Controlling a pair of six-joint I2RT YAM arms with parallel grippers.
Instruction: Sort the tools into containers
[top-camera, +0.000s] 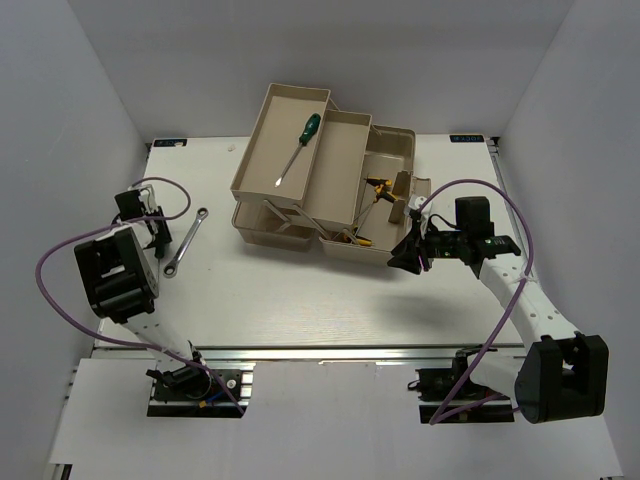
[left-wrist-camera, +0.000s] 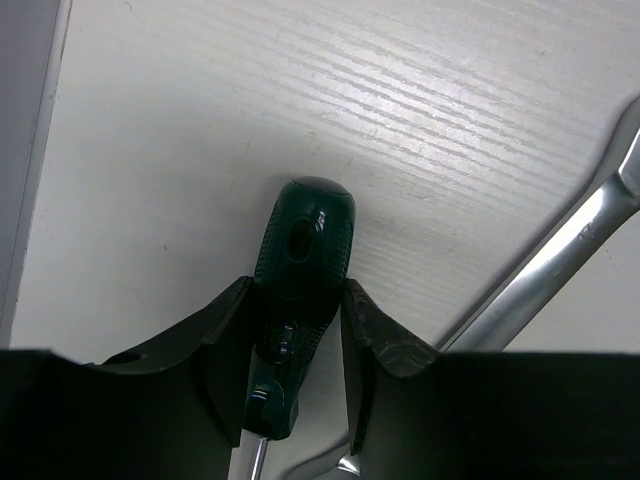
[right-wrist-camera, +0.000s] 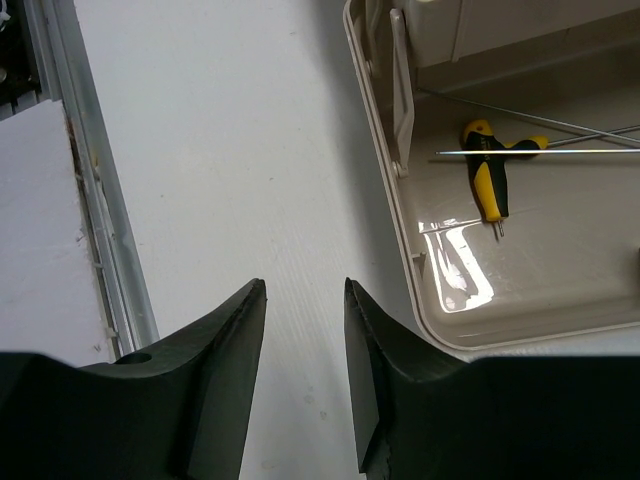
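White desk (top-camera: 300, 300), matte, finely ribbed with faint parallel lines up close, walled on three sides by plain pale panels (top-camera: 60, 150), with a metal rail (top-camera: 330, 352) along the near edge. At the far middle, beige plastic toolbox (top-camera: 395, 150), folded out into stepped rectangular trays, smooth, slightly glossy, round-cornered. In the far-left upper tray (top-camera: 270, 150), one green-handled screwdriver (top-camera: 300, 145) lying slantwise, thin steel shaft pointing near and left. In the lower right compartment (right-wrist-camera: 530, 290), yellow-and-black T-handle hex keys (right-wrist-camera: 487, 175) with long thin shafts, flat on a shiny floor with a patch of glare. On the left of the desk, silver combination wrench (top-camera: 186, 240), polished, lying slantwise on the bare surface. Just left of it, left pincer (left-wrist-camera: 295, 300) clamped on the dark green handle of a second screwdriver (left-wrist-camera: 305, 230): bulbous, dimpled grip with a glossy rounded end, black fingers (left-wrist-camera: 225, 350) pressed to both sides, wrench close by on the right of that view. Handle resting on the desk or just above it: impossible to tell. Right pincer (right-wrist-camera: 305, 300) by the toolbox's near right corner, over bare desk, black fingers apart, nothing between them.
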